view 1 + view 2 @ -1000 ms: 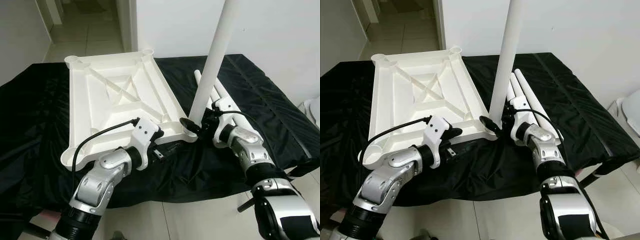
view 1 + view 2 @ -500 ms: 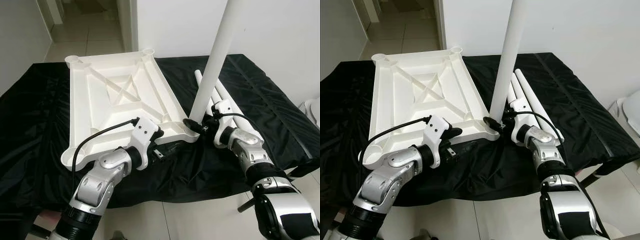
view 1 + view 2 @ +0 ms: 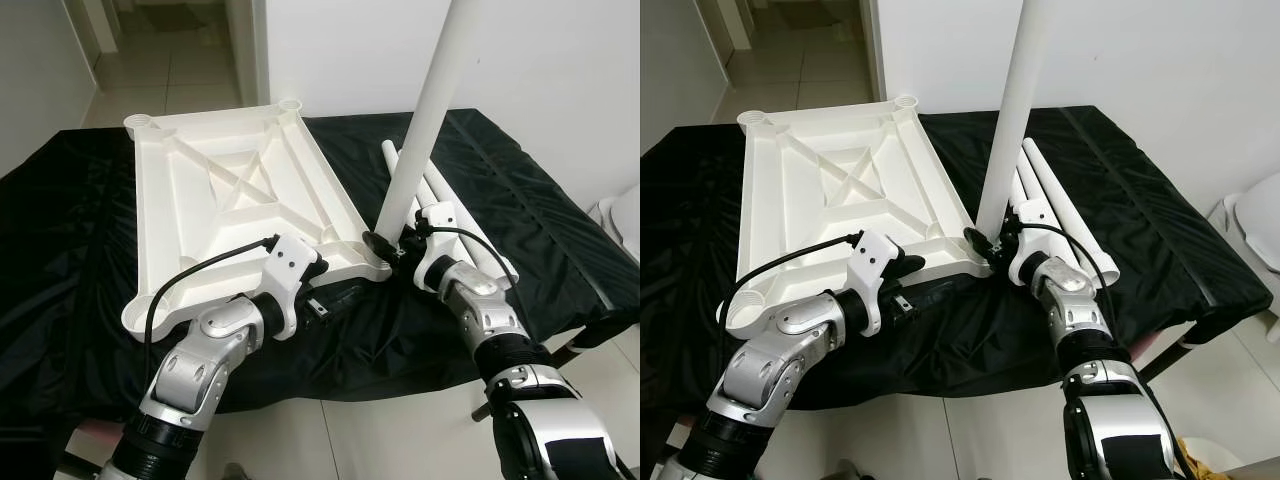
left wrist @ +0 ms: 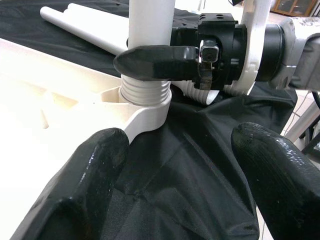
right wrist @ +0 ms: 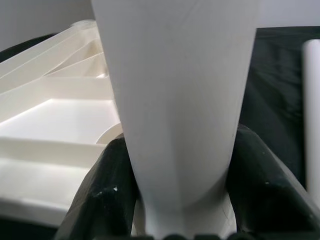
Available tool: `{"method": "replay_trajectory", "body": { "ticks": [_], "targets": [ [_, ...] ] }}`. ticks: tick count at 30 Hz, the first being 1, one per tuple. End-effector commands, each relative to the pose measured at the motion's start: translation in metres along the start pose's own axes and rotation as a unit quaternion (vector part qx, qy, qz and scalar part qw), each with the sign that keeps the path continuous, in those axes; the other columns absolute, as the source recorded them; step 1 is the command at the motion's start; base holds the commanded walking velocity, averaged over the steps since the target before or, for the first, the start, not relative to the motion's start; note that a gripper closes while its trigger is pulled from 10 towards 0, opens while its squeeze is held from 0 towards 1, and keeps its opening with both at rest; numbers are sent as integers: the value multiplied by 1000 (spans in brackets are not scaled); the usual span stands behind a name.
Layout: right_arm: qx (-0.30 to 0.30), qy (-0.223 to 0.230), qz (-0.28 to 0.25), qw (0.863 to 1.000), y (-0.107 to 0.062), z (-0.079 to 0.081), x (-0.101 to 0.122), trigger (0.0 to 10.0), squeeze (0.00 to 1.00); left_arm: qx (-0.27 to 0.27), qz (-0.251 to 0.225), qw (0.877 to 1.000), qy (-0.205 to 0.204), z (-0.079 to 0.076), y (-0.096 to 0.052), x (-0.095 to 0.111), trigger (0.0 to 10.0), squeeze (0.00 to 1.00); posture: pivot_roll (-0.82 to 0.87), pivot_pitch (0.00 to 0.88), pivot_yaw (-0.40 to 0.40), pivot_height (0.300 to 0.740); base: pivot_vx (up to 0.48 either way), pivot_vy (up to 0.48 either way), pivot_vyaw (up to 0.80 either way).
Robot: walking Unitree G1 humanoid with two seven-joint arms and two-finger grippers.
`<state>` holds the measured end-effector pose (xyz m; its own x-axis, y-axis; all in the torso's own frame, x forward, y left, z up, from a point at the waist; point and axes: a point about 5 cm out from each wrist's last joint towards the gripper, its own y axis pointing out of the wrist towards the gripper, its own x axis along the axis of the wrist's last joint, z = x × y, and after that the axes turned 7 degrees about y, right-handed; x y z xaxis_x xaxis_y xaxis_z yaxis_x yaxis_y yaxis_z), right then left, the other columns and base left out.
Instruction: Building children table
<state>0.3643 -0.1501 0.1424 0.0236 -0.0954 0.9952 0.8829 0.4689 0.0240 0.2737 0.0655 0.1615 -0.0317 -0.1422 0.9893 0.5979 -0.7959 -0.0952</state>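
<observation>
The white tabletop (image 3: 235,210) lay upside down on the black cloth (image 3: 520,200), ribs up, its long axis running from 7 o'clock to 12 o'clock across the scene. One leg (image 3: 425,110) stood nearly upright, tipped slightly toward 1 o'clock, its ridged threaded end sitting in the corner socket (image 4: 147,112) at the tabletop's near right corner, at about 5 o'clock of the slab. In the left wrist view several thread ridges were visible above the socket rim (so, by my judgement, not fully seated).

The right gripper (image 3: 992,243) was closed on the leg just above the threads, one black finger (image 5: 107,192) pressed to each side of the tube. The left gripper (image 3: 335,298) sat at the tabletop's near edge, 8 o'clock of the socket, its fingers (image 4: 97,170) spread wide and holding nothing, above the cloth.

Three spare legs (image 3: 1055,200) lay on the cloth at 3 o'clock of the standing one.

Handling, as judged:
- Leg looked hollow moulded plastic, light, stiff, smooth and slightly tapered, so likely to slip in the pads when twisted.
- Best hold low, near the threads, where it was gripped; a high hold would lever the leg crooked.
- Tabletop broad, light, rigid; liable to skate on the slick cloth. Brace it at the rim beside the socket.
</observation>
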Motion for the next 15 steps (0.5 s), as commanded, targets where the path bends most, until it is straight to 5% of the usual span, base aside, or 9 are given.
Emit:
{"method": "replay_trajectory", "body": {
  "ticks": [1,9,15],
  "targets": [
    [-54,17,-26,998,3,4,6,10000,0,10,4,1000,0,0,0,0,10000,0,-58,41,1,740,0,0,0],
    [-113,44,-43,992,8,18,4,10000,0,8,4,1000,-1,-1,0,0,10000,0,-56,40,1,740,0,0,0],
    [-191,72,-71,976,18,45,7,10000,0,5,5,1000,-3,-3,0,-1,10000,0,-56,32,-2,740,0,0,0]
  ]
}}
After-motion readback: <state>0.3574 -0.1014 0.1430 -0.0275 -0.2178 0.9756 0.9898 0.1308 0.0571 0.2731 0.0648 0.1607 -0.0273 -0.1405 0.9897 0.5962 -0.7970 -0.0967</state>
